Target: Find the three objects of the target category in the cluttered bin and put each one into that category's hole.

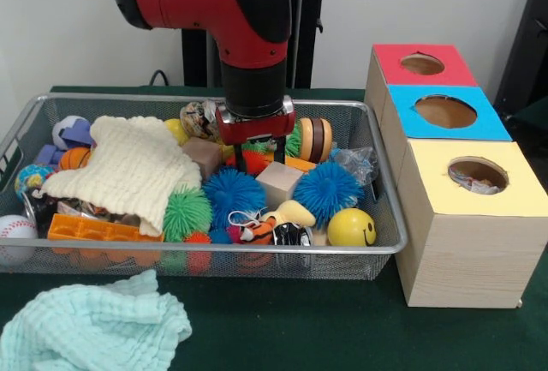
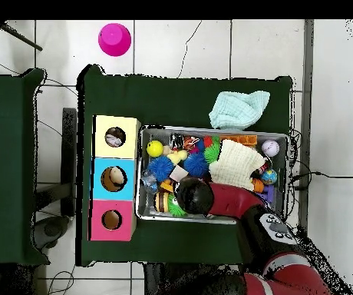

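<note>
Gripper (image 1: 259, 155): two dark fingers (image 1: 241, 159) stand moderately apart, with nothing clearly clamped between them. The tips are sunk into the clutter at the back middle of the wire bin (image 1: 214, 249). A red-orange toy (image 1: 255, 162) shows in the gap; contact can't be confirmed. A brown block (image 1: 204, 155) sits just left of the fingers, and a wooden cube (image 1: 278, 184) lies just in front of them.

Hidden or cut off:
- The fingertips are lost among the toys.
- The arm (image 1: 248, 11) is cropped at the top edge.
- A cream knitted cloth (image 1: 128, 170) covers much of the bin's left half, so what lies under it is unseen.
- An orange tray (image 1: 90, 232) is partly tucked under the cloth.
- A baseball (image 1: 15, 232) is at the left edge.
- Small items at the front of the bin are too jumbled to name.

Which category is the target can't be told. Candidates in the bin are two blue spiky balls (image 1: 233, 193) (image 1: 327, 189), a green spiky ball (image 1: 187, 212), a yellow smiley ball (image 1: 351, 227) and a toy burger (image 1: 315, 138).

The box beside the bin has a red hole (image 1: 422, 64), a blue hole (image 1: 445, 111) and a yellow hole (image 1: 477, 174). Something pale is visible inside the yellow hole.

View differences:
- In the overhead view the arm (image 2: 210, 198) covers the gripper completely.
- The overhead view adds a pink cup (image 2: 114, 38) on the floor, well apart from the table.
- It also shows something inside the blue hole (image 2: 113, 178).
- Only the front view shows the jaws.
- A mint cloth (image 1: 90, 328) lies on the table outside the bin and shows in both views.
</note>
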